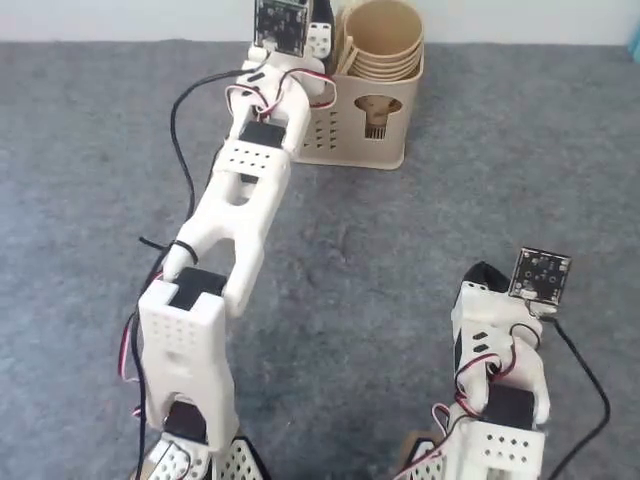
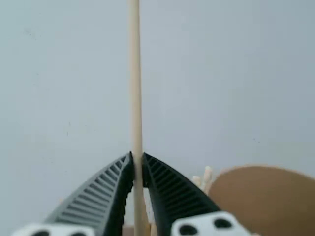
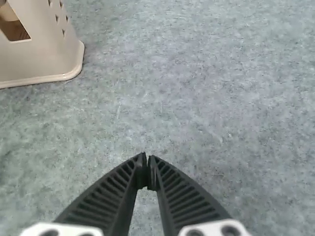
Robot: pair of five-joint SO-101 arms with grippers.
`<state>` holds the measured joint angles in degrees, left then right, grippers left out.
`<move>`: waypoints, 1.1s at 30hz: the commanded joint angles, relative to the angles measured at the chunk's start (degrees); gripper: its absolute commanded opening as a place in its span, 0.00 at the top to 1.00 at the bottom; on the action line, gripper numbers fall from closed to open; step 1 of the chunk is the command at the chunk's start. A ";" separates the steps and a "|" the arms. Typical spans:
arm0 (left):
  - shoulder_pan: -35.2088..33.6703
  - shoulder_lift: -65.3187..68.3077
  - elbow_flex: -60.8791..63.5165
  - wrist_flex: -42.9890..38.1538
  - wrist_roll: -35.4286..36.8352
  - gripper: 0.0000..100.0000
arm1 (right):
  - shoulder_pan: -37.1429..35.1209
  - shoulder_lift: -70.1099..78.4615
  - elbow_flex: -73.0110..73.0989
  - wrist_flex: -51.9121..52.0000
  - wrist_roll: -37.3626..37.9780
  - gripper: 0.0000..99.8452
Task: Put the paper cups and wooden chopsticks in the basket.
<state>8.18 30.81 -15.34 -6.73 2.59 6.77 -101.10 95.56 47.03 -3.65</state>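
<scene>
Currently the left arm stretches across the grey table covering (image 1: 90, 150) to the beige basket (image 1: 345, 140) at the far edge. Its left gripper (image 2: 138, 164) is pinched tight on a single wooden chopstick (image 2: 134, 88), which stands upright between the ribbed black jaws and runs out past the edge of the left wrist view. Just beside it show the pale tips of other chopsticks (image 2: 204, 177) and the brown rim of a paper cup (image 2: 261, 196). From above, the stacked paper cups (image 1: 385, 45) sit nested inside the basket. Judging by this, the cups look to be in already and the step in hand is delivering a chopstick — it seems poised over or partly inside the basket, though how deep its lower end reaches cannot be told. The next move likely calls for letting go with the stick upright, so it drops beside the others rather than tipping over the rim, then lifting the arm straight up clear of the cups. The right gripper (image 3: 146, 164) is closed on nothing, hovering over bare covering with a corner of the basket well apart from it. No brand, label or readable writing appears — the basket carries rows of small holes and a cut-out shape (image 1: 378, 115) on its front, not lettering.
</scene>
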 commanded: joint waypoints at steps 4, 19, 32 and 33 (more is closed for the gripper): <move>-1.76 -1.14 -3.30 -0.26 -0.97 0.94 | -0.31 -1.36 0.97 -0.22 1.05 0.99; -1.76 -27.08 6.46 27.96 -0.97 0.95 | -0.13 -1.36 0.97 -0.13 1.14 0.99; -1.93 -68.57 42.86 29.80 -0.88 0.99 | -0.48 -1.45 0.00 4.09 1.14 0.99; -1.93 -71.65 45.23 29.80 -0.97 0.99 | -0.48 -1.45 -0.62 5.32 1.14 0.99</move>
<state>6.59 -25.10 23.08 22.99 2.07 6.77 -101.10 95.56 50.02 -3.65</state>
